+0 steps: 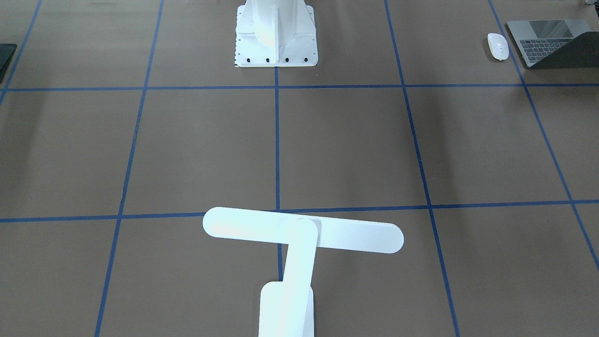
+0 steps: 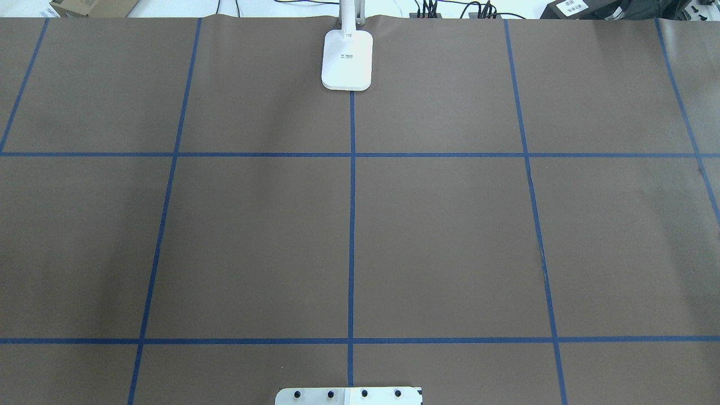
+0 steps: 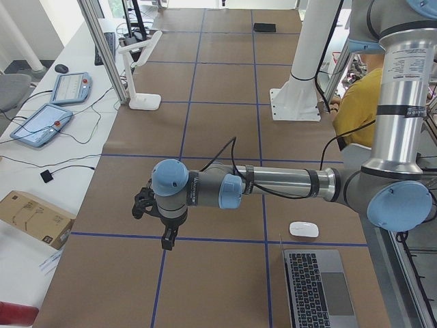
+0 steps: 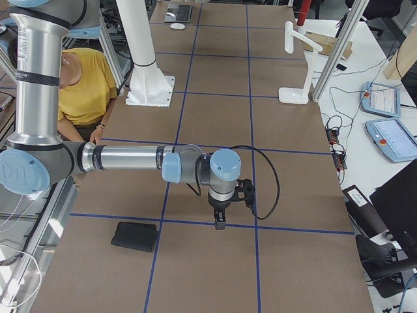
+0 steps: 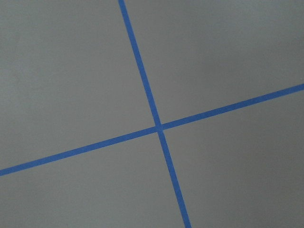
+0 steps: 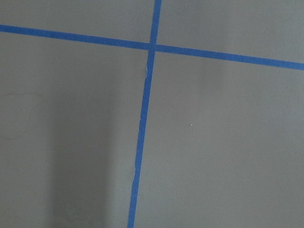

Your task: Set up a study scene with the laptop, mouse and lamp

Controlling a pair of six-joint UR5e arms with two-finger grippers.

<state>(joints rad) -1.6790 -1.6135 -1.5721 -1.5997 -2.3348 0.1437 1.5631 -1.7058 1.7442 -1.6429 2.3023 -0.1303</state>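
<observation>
Slim space-grey metal laptop (image 3: pixel 319 290) | left gripper (image 3: pixel 162 229) above blue tape cross (image 5: pixel 159 127), jaw state cannot be told; right gripper (image 4: pixel 221 218) likewise | laptop at brown table (image 2: pixel 450 236) left end, robot's edge, behind left gripper; small white oval mouse (image 3: pixel 304 229) just beside | left arm nearer | white bar-head desk lamp (image 1: pixel 299 234) far centre

Open laptop (image 1: pixel 543 44), mouse (image 1: pixel 498 46) beside, lamp (image 1: pixel 355 236) apart.

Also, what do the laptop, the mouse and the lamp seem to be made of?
The laptop: probably metal, matte grey, going by its even dull sheen. The mouse: likely smooth white plastic, judging by its seamless rounded shell. The lamp: smooth white, probably plastic, perhaps painted metal; the look leaves it open.
</observation>
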